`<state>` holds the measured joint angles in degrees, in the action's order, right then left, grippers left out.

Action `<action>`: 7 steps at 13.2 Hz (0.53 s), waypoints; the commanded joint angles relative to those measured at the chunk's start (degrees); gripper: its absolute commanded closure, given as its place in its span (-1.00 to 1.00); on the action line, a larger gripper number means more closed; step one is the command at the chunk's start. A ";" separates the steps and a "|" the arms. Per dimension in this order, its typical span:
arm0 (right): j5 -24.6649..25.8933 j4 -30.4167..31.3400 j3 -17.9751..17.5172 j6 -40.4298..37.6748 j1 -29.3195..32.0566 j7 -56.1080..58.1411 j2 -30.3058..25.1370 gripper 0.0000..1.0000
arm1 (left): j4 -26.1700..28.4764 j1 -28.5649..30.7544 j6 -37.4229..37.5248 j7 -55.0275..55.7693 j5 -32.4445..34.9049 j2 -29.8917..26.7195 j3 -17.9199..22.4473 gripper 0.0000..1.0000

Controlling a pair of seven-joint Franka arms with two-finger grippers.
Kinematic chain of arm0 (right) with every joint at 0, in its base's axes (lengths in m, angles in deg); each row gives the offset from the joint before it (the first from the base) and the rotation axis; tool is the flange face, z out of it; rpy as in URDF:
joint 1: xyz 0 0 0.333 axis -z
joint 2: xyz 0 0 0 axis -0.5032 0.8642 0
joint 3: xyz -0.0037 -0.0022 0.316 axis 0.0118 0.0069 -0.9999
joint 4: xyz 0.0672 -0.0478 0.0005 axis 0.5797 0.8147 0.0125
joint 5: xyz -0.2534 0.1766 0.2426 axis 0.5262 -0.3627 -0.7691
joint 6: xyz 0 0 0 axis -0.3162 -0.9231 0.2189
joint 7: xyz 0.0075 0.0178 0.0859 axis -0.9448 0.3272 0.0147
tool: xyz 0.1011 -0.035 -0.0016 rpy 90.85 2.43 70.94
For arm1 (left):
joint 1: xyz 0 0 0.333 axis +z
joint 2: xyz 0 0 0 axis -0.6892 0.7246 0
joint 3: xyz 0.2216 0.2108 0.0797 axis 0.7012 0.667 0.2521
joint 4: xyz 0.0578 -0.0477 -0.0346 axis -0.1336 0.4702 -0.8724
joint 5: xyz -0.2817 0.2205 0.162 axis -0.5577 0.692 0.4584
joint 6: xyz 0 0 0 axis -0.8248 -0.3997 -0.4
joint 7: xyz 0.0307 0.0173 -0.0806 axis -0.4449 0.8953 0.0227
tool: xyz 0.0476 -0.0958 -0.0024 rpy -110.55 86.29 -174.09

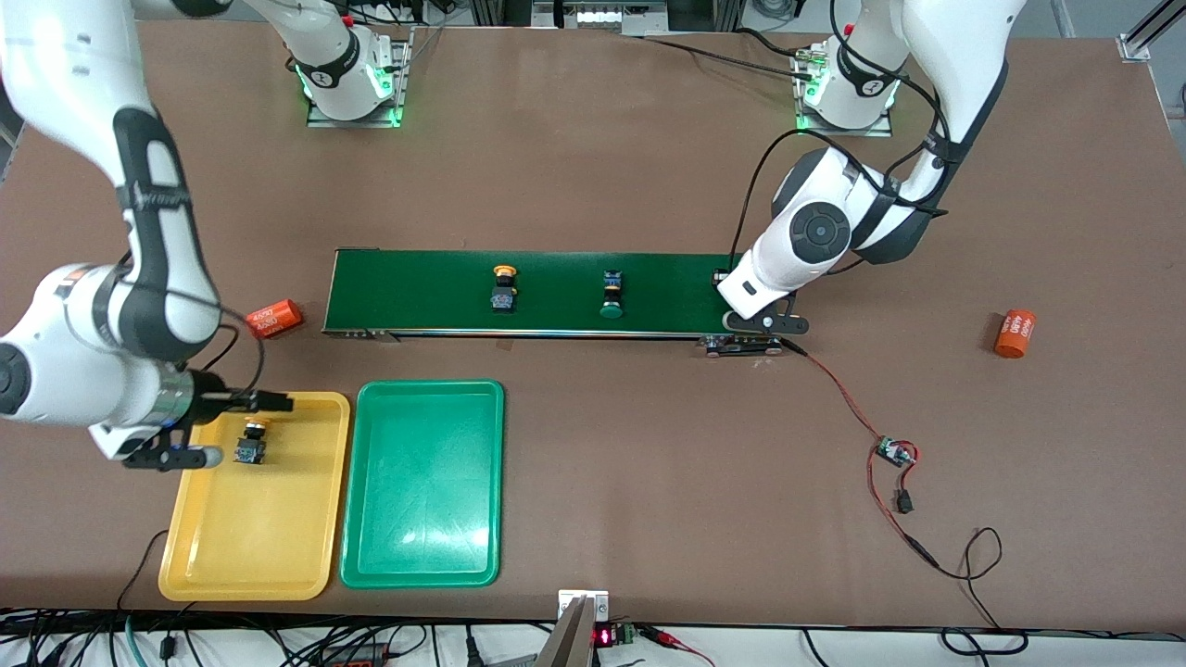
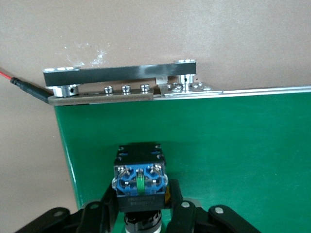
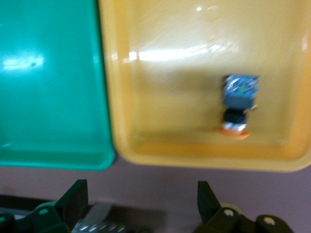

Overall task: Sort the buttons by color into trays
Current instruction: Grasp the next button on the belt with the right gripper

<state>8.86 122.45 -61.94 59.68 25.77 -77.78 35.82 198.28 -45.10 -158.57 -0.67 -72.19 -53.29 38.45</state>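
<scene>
Hovering over the yellow tray's (image 1: 278, 574) edge that faces the robot bases, the right gripper (image 1: 227, 428) is standing with its two black fingers spread wide and holding nothing. A yellow-capped button (image 1: 251, 441) is lying on its side inside that glossy, shallow plastic tray, close to the same edge; the right wrist view is showing its blue-and-black body and orange-yellow mushroom cap (image 3: 234, 131) resting on the smooth tray floor. The green tray (image 1: 422, 565), equal in shape with rounded corners, is sitting just beside the yellow one, toward the left arm's end of the table, its shiny floor reflecting light.

At the conveyor belt's (image 1: 417, 287) end toward the left arm, the left gripper (image 2: 141, 213) is opening its jaws around a button (image 2: 140, 177) with a blue terminal block and black housing; the left wrist view is showing the black fingers (image 2: 181, 216) flanking the body over the matte dark-green belt. Two more buttons are resting on the belt: a yellow-capped one (image 1: 503, 287) around the middle and a green-capped one (image 1: 611, 295) nearer the left arm.

Two orange cylinders with white numerals are lying on the brown, matte table (image 1: 649, 463), one (image 1: 274, 318) off the belt's end toward the right arm, the other (image 1: 1015, 333) near the table edge at the left arm's end. A red-and-black wire (image 1: 848, 398) is trailing from the belt's metal roller bracket (image 1: 741, 345) to a small circuit board (image 1: 895, 452).
</scene>
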 commanded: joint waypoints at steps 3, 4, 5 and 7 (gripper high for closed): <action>-0.37 25.70 0.42 10.68 -11.18 -13.74 -18.04 -1.00 | -1.84 2.31 1.39 0.68 -1.20 -5.65 -0.11 -1.00; -0.02 30.37 0.60 14.11 -15.47 -19.52 -20.60 -1.00 | -1.93 4.93 2.44 0.68 -1.20 -7.49 -0.11 -1.00; 0.33 34.33 0.60 17.36 -19.08 -23.58 -22.28 -1.00 | -1.93 7.92 3.93 0.77 -0.94 -8.73 -0.02 -1.00; 0.60 38.92 0.68 22.38 -24.89 -27.73 -22.91 -1.00 | -1.93 15.12 7.54 0.59 0.29 -9.36 0.15 -1.00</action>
<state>8.93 153.81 -62.14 76.73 5.86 -101.36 16.46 195.48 -36.41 -153.87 0.52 -72.15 -60.84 38.87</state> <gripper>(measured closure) 0.000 0.009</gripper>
